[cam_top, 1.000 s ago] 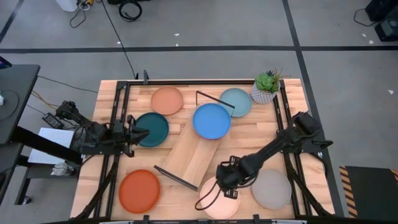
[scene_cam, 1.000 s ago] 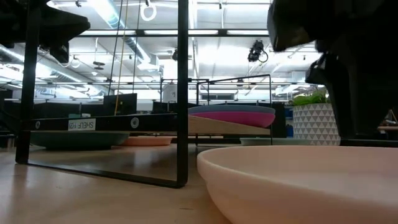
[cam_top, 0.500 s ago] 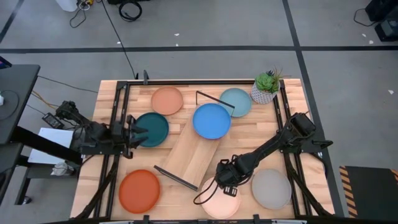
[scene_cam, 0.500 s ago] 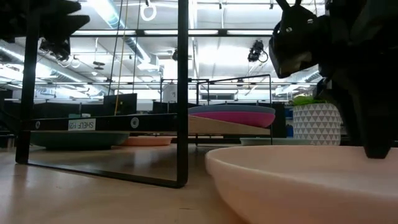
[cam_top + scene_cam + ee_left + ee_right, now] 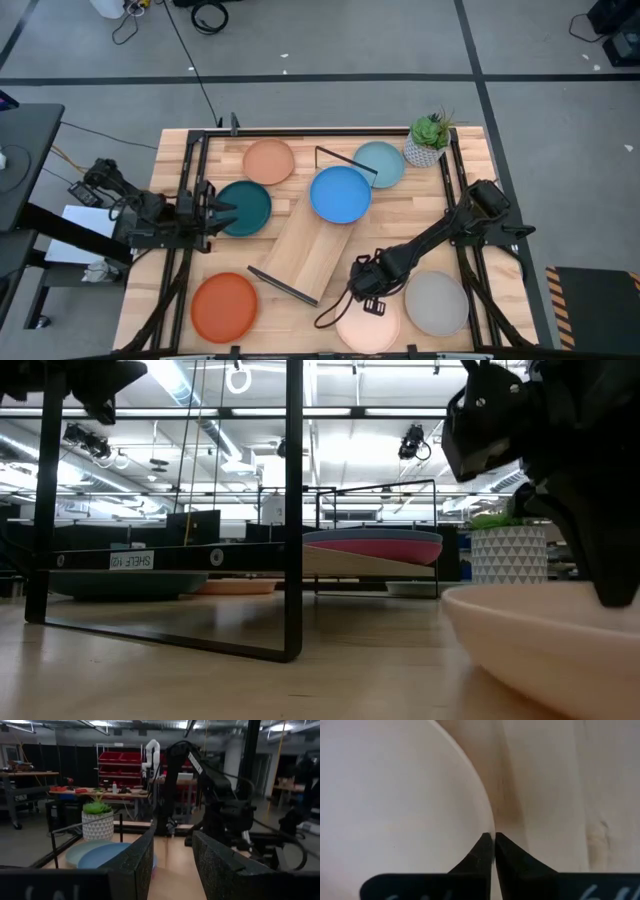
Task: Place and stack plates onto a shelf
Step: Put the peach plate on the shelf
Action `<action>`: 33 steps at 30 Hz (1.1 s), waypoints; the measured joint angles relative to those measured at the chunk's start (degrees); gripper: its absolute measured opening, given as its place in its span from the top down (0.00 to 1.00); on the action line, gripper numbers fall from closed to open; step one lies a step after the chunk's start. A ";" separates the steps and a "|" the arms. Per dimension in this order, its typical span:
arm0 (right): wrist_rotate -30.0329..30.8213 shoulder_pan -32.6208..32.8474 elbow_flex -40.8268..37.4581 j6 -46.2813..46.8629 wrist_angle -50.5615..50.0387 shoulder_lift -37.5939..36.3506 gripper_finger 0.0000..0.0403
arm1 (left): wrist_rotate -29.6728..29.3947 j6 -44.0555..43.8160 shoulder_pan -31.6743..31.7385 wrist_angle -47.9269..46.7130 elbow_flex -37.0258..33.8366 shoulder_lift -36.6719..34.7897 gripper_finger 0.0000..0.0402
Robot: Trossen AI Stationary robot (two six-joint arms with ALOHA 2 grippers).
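Note:
The cream plate [image 5: 368, 330] lies near the table's near edge, and my right gripper [image 5: 366, 303] is shut on its far rim. The light-wood shelf [image 5: 312, 248] lies slantwise mid-table. At its far end the bright blue plate [image 5: 341, 194] sits stacked on the magenta plate [image 5: 375, 548]. Flat on the table lie the dark teal [image 5: 250, 205], salmon [image 5: 269, 161], light blue [image 5: 383, 163], orange [image 5: 224, 306] and grey [image 5: 436, 303] plates. My left gripper [image 5: 230, 209] is open and hovers over the teal plate's left edge. My right gripper pinches the cream plate's rim [image 5: 489, 822] between its two fingers, one finger [image 5: 479, 852] inside the plate and the other outside. The fingers come from above, pointing down. Whether the plate's underside still rests on the table, I cannot tell.
A white potted plant [image 5: 428, 140] stands at the far right corner. Black frame rails [image 5: 190, 180] run along both table sides. The shelf's black end brackets [image 5: 292, 510] stand upright. Bare wood lies between the orange plate and the cream plate.
My right gripper has shut and moved toward the table's right and near edge, dragging the cream plate with it, away from the shelf's near end. My left gripper has risen a little over the teal plate.

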 joint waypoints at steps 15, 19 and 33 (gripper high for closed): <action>7.00 -9.10 0.04 -1.09 -11.53 -16.21 0.97 | -6.68 8.30 0.00 -5.41 14.27 18.78 0.64; 8.86 -13.97 2.49 -5.59 -14.52 -16.57 0.97 | -6.96 6.66 0.00 -5.52 15.58 20.85 0.64; 9.03 -25.98 23.53 -34.78 -12.49 -3.53 0.97 | -6.83 2.24 0.00 -10.19 21.12 22.47 0.64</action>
